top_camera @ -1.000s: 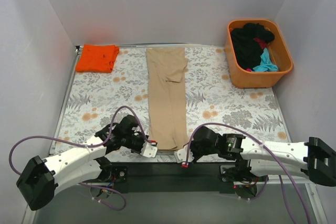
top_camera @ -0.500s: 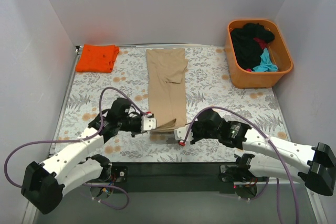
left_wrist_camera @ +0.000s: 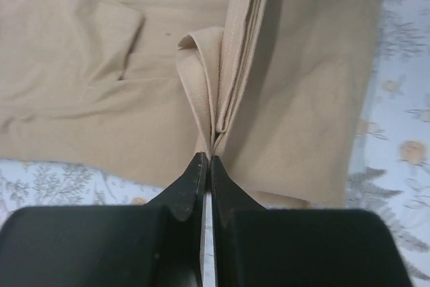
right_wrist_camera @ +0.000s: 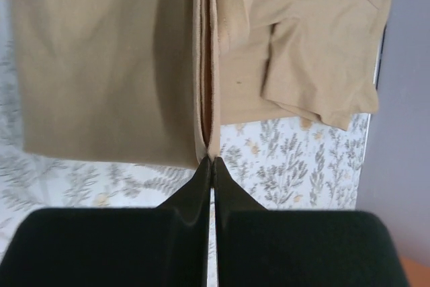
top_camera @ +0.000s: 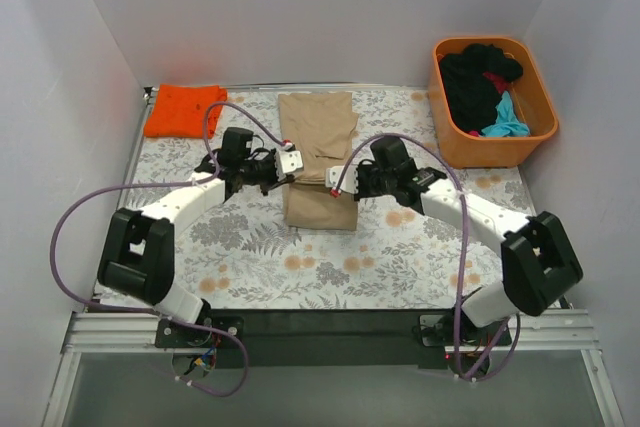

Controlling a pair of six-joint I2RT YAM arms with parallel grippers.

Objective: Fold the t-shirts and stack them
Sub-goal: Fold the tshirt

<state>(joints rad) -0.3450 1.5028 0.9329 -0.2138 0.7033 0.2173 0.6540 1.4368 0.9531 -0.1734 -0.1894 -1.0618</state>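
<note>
tan t-shirt (left_wrist_camera: 302,85) hem, pinched between fingers (left_wrist_camera: 188,186)

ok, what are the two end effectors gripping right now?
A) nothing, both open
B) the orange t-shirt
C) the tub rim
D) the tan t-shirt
D: the left end effector and the right end effector are each shut on a folded edge of the tan t-shirt, as both wrist views show.

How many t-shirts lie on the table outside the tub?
2: the tan t-shirt in the middle and the folded orange t-shirt at the far left corner. Clothes piled in the tub may hide more.
</note>
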